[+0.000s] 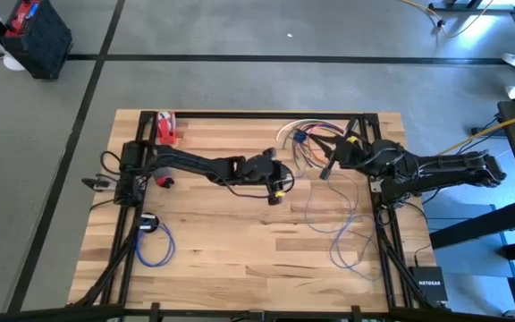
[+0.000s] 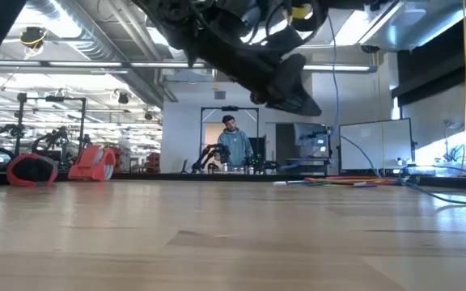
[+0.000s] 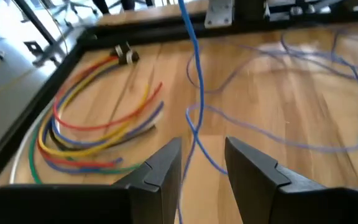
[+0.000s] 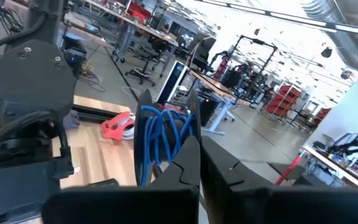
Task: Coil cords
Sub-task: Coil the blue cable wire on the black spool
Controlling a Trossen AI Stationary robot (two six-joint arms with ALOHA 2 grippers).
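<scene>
over the wooden table (image 1: 240, 241), left gripper (image 3: 202, 163) open astride blue cord (image 3: 194, 81); right gripper (image 4: 199, 165) clamps its coil.

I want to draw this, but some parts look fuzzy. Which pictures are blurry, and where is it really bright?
Left wrist view: the loose blue cord on the wood looks smeared, while the colourful cords are clearer. Low view: the dark arm is nearly a silhouette against bright ceiling lights. Right wrist view: the room's upper right is washed out white; the right gripper holds blue loops.

Robotics lab: rows of workbenches (image 4: 135, 28), other robot arms (image 2: 51, 141), exposed ceiling ducts (image 2: 63, 20)
</scene>
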